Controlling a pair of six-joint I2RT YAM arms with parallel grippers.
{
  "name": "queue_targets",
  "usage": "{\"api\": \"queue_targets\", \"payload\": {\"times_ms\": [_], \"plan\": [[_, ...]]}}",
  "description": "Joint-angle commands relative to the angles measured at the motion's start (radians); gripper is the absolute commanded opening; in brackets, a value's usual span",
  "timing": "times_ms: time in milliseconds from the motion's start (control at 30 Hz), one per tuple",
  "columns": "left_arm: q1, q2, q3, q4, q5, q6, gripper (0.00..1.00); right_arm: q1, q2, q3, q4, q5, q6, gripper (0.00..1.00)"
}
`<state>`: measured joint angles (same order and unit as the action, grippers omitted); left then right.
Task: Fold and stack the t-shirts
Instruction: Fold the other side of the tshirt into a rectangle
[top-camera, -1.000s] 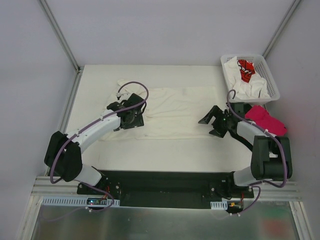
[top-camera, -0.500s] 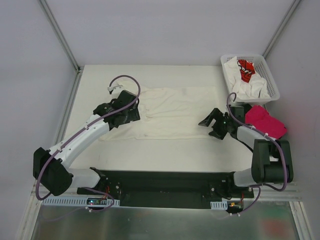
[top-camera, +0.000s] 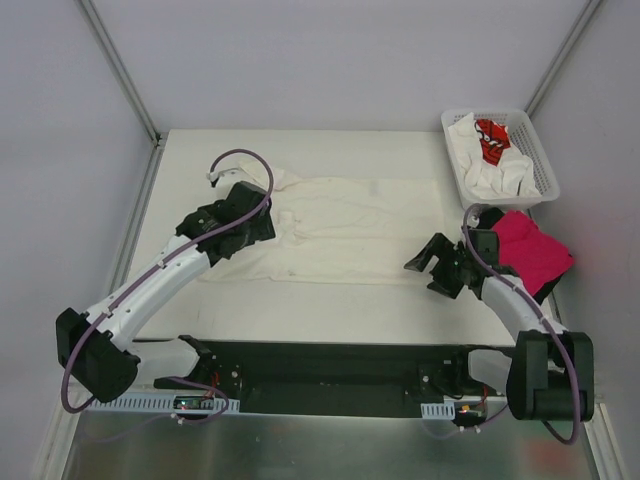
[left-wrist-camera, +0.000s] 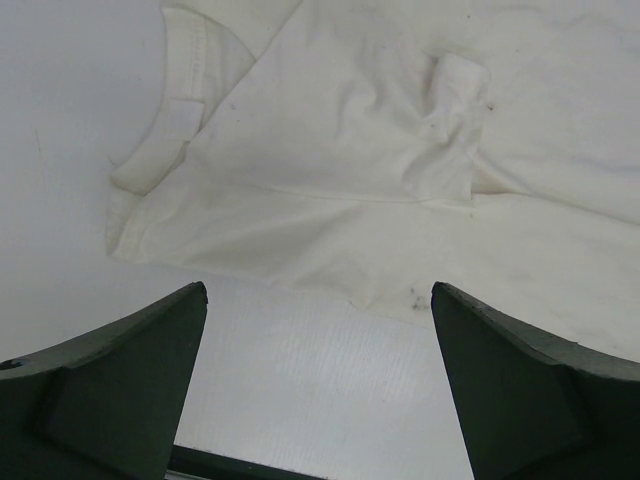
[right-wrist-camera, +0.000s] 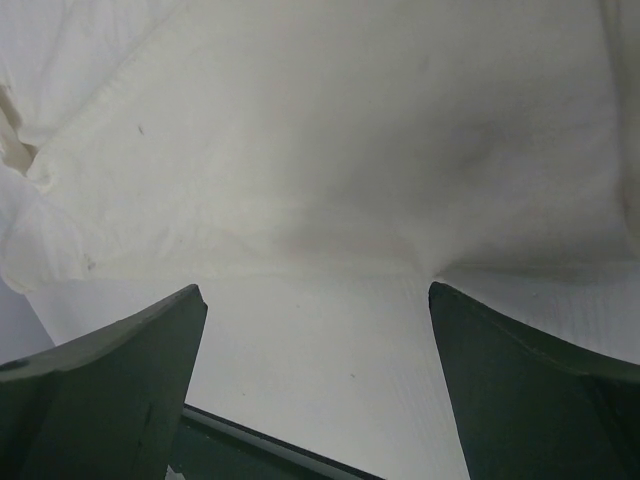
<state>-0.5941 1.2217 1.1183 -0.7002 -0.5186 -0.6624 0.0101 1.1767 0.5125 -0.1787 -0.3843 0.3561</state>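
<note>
My left gripper (left-wrist-camera: 318, 300) hangs wide open over the near left corner of the cream t-shirt (top-camera: 340, 225). The shirt lies spread but rumpled across the table's middle, bunched at its left end. My right gripper (right-wrist-camera: 318, 295), jaws also apart, hovers at its near right edge. Nothing is folded yet, I judge. The pink t-shirt (top-camera: 530, 250) sits crumpled by the right edge, and more wait in the basket (top-camera: 545, 175) at the far right corner.

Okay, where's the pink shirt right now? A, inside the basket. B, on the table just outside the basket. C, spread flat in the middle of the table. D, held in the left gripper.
B: the pink shirt lies bunched on the table at the near side of the basket; the one spread flat mid-table is the cream shirt.
</note>
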Motion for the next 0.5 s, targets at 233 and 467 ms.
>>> {"api": "queue_targets", "payload": {"times_ms": [233,467], "plan": [[0.008,0.163,0.046,0.017,-0.020,0.058,0.94,-0.009,-0.077,0.163,-0.070,0.024,-0.003,0.96],[0.060,0.317,0.081,0.309,0.250,0.201,0.92,-0.009,0.289,0.454,-0.023,-0.172,-0.048,0.97]]}}
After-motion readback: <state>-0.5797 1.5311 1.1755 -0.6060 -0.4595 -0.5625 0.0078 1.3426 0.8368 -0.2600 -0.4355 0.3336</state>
